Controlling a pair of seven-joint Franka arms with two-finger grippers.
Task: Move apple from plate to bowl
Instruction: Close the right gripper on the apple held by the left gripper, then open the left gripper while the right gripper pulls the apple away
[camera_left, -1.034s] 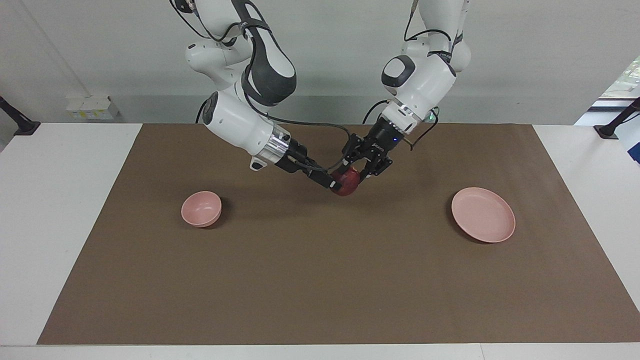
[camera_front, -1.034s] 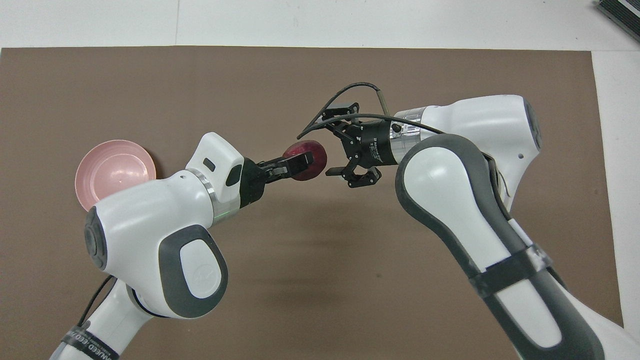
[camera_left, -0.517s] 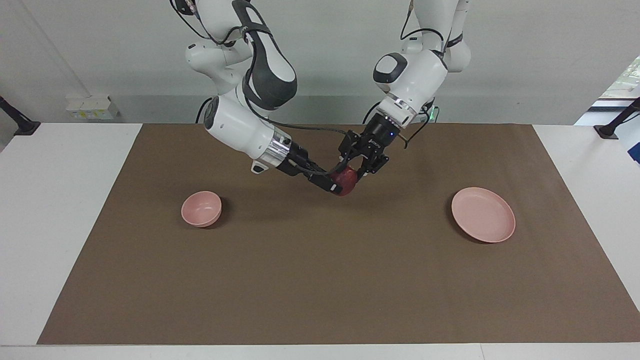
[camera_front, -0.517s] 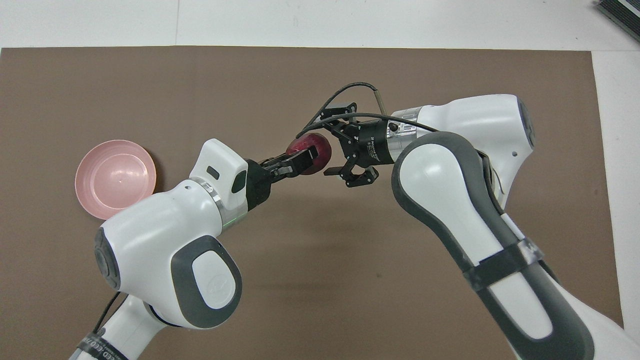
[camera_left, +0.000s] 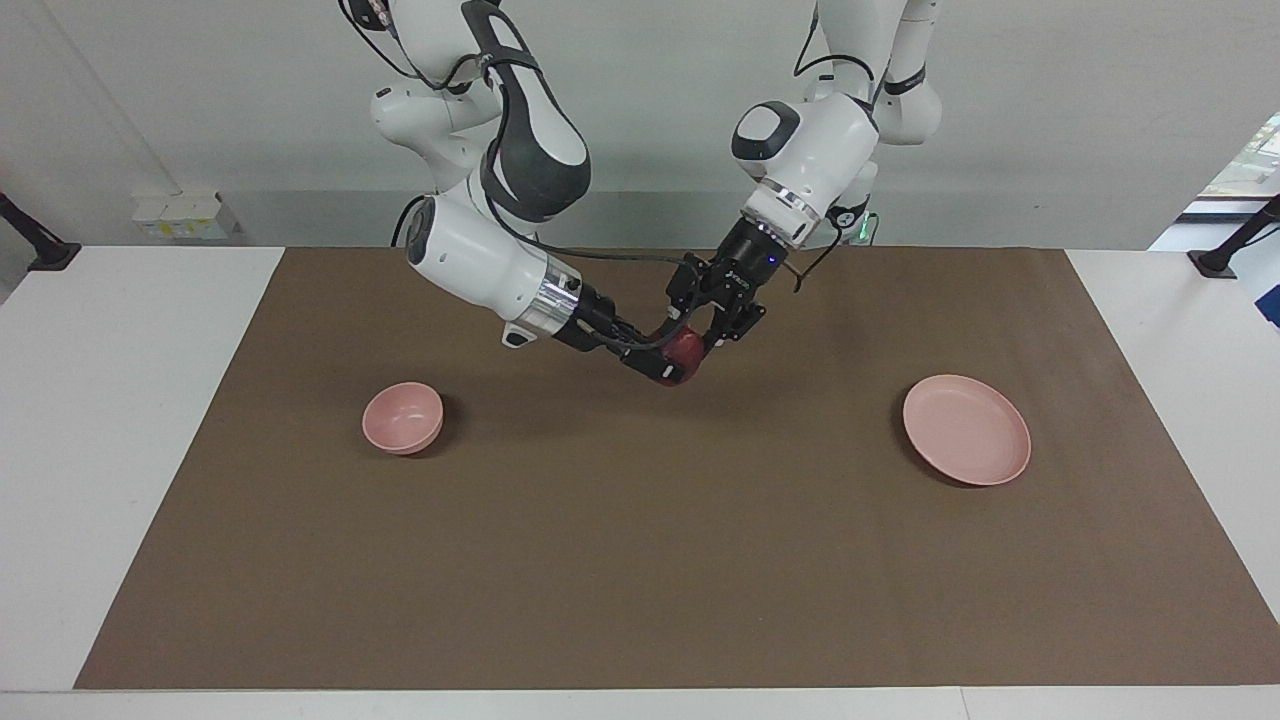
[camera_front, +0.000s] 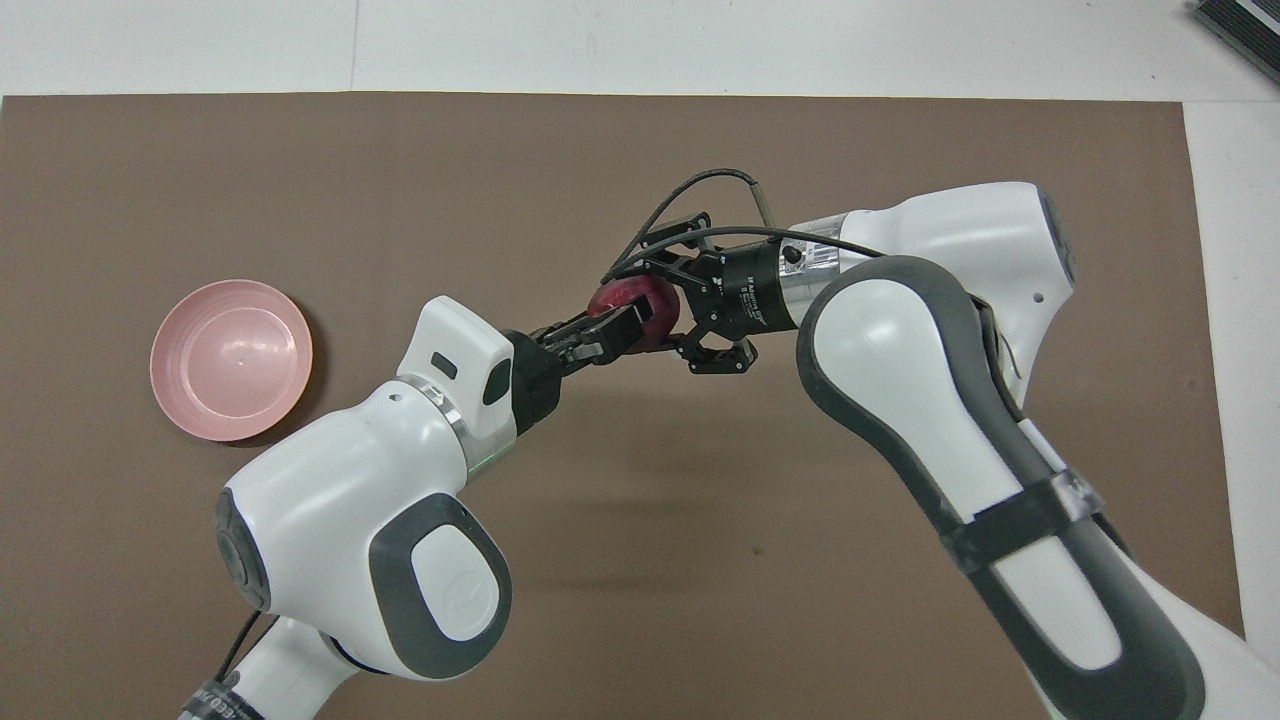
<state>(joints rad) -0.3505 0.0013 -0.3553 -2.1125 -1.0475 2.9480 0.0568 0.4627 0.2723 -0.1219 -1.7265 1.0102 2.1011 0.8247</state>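
The dark red apple hangs in the air over the middle of the brown mat. My left gripper is shut on it. My right gripper is open, with its fingers spread on either side of the apple. The pale pink plate lies empty toward the left arm's end. The small pink bowl stands empty toward the right arm's end. In the overhead view the right arm hides the bowl.
The brown mat covers most of the white table. Both arms meet over the mat's middle, with a black cable looping off the right gripper. A small white box sits off the table.
My left gripper has carried the apple a little toward the right arm's end and in between the right gripper's open fingers. The plate and bowl have not moved.
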